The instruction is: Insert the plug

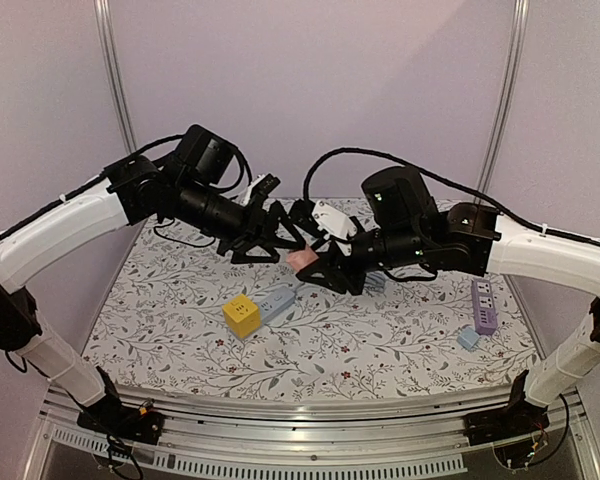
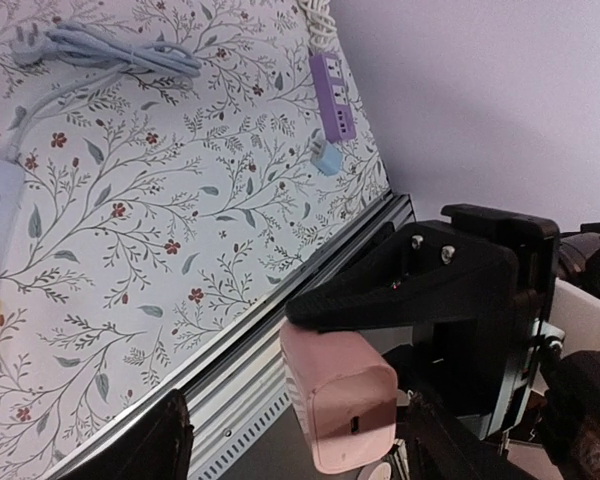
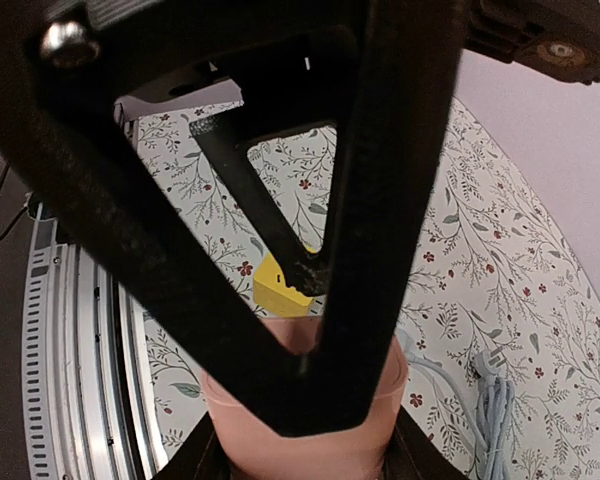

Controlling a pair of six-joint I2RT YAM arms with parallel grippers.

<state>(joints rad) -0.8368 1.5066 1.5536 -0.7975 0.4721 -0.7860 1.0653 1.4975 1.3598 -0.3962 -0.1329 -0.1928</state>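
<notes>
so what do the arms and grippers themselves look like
The left arm and right arm have smooth white shells on the long links and chunky black cylindrical joints. A black cable runs along each, looping free over the right one. The left gripper and right gripper are matte black, with triangular open-frame fingers and visible screws. No markings are readable.

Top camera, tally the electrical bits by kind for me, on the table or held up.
Power strips: 2, the purple strip and the grey-blue strip
Cubes: 2, the yellow cube and the small blue cube
Charger blocks: 1, the pink block, held in the air
Total: 5
</notes>
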